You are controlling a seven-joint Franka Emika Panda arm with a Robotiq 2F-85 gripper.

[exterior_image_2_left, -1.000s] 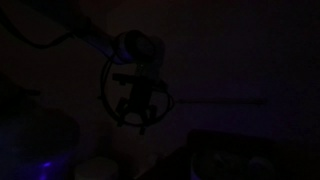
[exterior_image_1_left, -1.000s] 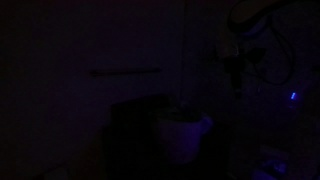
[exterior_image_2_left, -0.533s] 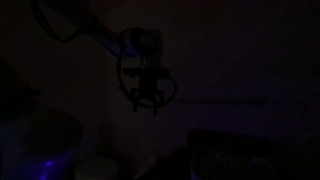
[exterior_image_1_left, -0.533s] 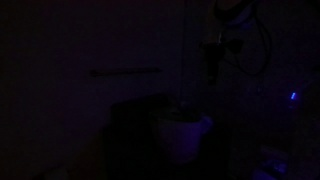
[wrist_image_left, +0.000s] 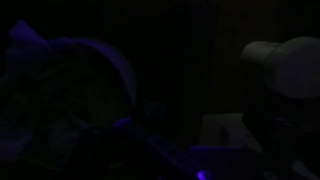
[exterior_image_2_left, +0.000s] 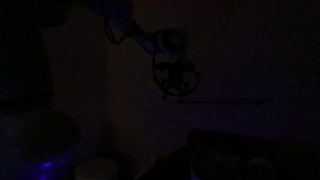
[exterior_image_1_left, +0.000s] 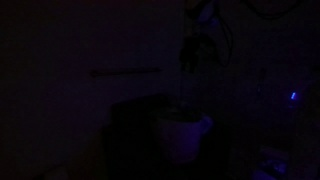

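Note:
The room is almost dark. My gripper (exterior_image_1_left: pixel 197 56) hangs in mid-air above a pale cup-like vessel (exterior_image_1_left: pixel 183 131) that stands on a dark block. It also shows as a dim outline (exterior_image_2_left: pixel 175 82) at the end of the arm that reaches in from the upper left. It holds nothing that I can make out, and its fingers are too dark to tell open from shut. In the wrist view the fingers do not show. I see a pale patch (wrist_image_left: pixel 225 128) low in the middle.
A thin horizontal bar (exterior_image_1_left: pixel 125 71) runs along the back; it shows in both exterior views (exterior_image_2_left: pixel 228 100). A dark box (exterior_image_2_left: pixel 235 155) sits at the lower right. A small blue light (exterior_image_1_left: pixel 293 97) glows. A pale rounded body (wrist_image_left: pixel 285 65) fills the wrist view's right.
The arm has carried my gripper sideways and slightly up, until it hangs over the pale vessel. Nothing else has moved.

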